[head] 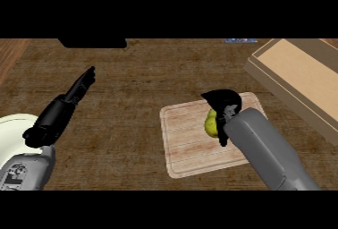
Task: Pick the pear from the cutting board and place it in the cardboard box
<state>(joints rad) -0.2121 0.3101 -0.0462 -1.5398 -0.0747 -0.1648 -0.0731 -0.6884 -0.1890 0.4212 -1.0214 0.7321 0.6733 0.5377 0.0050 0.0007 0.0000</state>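
Curling round the pear (211,126) on the cutting board (191,150), the right robot hand (223,101) grasped it; the left robot hand (80,87) hung released, fingers straight.

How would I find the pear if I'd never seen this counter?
Look for the pale wooden cutting board right of the counter's middle, beside the big cardboard box. The pear lies on it under the curled black right hand, the only yellow-green thing there.
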